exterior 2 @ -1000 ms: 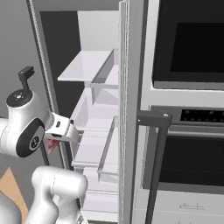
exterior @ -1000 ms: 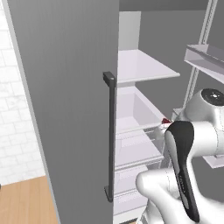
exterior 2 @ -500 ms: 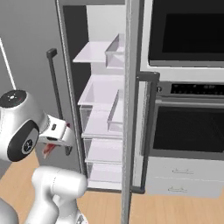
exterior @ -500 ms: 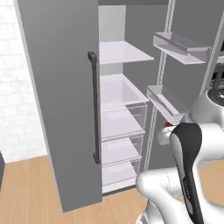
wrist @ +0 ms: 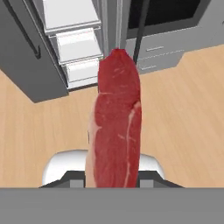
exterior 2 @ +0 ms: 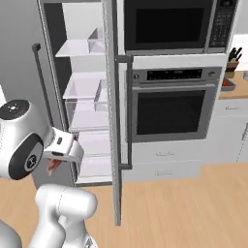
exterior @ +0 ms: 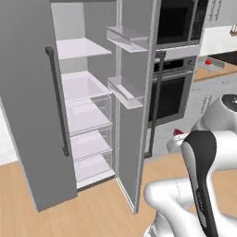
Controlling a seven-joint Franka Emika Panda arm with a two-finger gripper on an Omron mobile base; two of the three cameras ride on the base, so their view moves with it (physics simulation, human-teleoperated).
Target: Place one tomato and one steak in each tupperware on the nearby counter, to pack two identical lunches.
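Claw state: the claw (wrist: 114, 177) was pressed onto the steak (wrist: 116, 127), which stood lengthwise out of it, away from the hand.
Steak location: carried in the air in front of the open fridge (exterior: 83, 106), over the wooden floor (wrist: 183, 113); a red sliver of it showed under the wrist in the right base view.
Tupperware: a grey tray (exterior: 214, 65) with something red in it lay on the tabletop (exterior: 217, 71), far right of the fridge, past the oven (exterior 2: 169, 111) (its contents were too small to tell).
Risk, slip: the steak was gripped near one end, so most of it hung free; a fast swing toward the tabletop could, in my judgement, work it loose onto the floor.
Risk, collision: the open fridge door (exterior 2: 110, 111) stood edge-on between the fridge and the oven, its handle (exterior 2: 127, 111) projecting; a sweep to the right might catch the steak on it.
Other items: a microwave (exterior 2: 169, 24) sat above the oven, a knife block (exterior 2: 233, 63) on the tabletop beyond; the fridge shelves appeared bare.
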